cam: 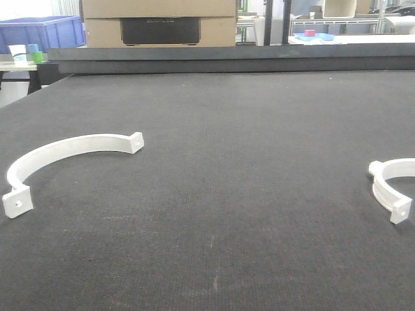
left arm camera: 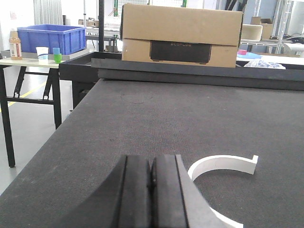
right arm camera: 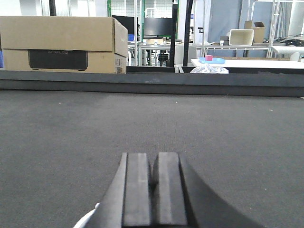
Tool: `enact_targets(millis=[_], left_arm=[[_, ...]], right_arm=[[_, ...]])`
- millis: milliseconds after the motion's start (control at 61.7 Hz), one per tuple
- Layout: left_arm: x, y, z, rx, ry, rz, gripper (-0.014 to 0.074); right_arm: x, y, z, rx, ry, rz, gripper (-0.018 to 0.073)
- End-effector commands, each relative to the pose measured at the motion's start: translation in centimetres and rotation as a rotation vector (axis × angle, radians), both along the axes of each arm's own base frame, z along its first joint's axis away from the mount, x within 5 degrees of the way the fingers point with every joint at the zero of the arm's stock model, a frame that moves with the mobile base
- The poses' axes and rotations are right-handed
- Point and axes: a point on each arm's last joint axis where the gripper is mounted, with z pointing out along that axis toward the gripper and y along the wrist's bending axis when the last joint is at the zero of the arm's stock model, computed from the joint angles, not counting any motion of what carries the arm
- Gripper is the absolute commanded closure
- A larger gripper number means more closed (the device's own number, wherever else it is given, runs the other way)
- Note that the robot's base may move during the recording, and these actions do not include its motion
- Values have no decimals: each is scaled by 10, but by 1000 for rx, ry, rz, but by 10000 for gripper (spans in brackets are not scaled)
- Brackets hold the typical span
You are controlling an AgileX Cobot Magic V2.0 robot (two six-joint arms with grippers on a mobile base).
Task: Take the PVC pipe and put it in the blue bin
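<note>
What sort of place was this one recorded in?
Probably a workshop or robotics lab in an industrial hall: a large dark felt-covered work table carrying two white PVC half-rings, a blue bin on a side table, and a big cardboard box with metal-frame benches behind it.

A wide work table (cam: 214, 194) covered in dark grey felt fills the foreground, with a raised black ledge (cam: 227, 59) along its far edge and a cardboard box (left arm camera: 180, 35) behind that at 12 o'clock. At 10 o'clock a black-legged side table (left arm camera: 28, 64) stands on pale floor (left arm camera: 28, 137) marked by a yellow line (left arm camera: 33, 91). At 2 o'clock a white bench (right arm camera: 247, 62) and metal racking (right arm camera: 274, 21) sit in bright light.
</note>
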Motion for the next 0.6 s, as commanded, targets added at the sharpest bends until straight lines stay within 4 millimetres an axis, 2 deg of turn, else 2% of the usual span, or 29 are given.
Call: enact_targets(millis=[0, 583], left_arm=[[-1, 0, 2, 1, -21, 1, 707], [-1, 0, 2, 21, -21, 2, 707]], right_arm=[[0, 0, 2, -8, -25, -4, 728], [0, 0, 2, -8, -25, -4, 728]])
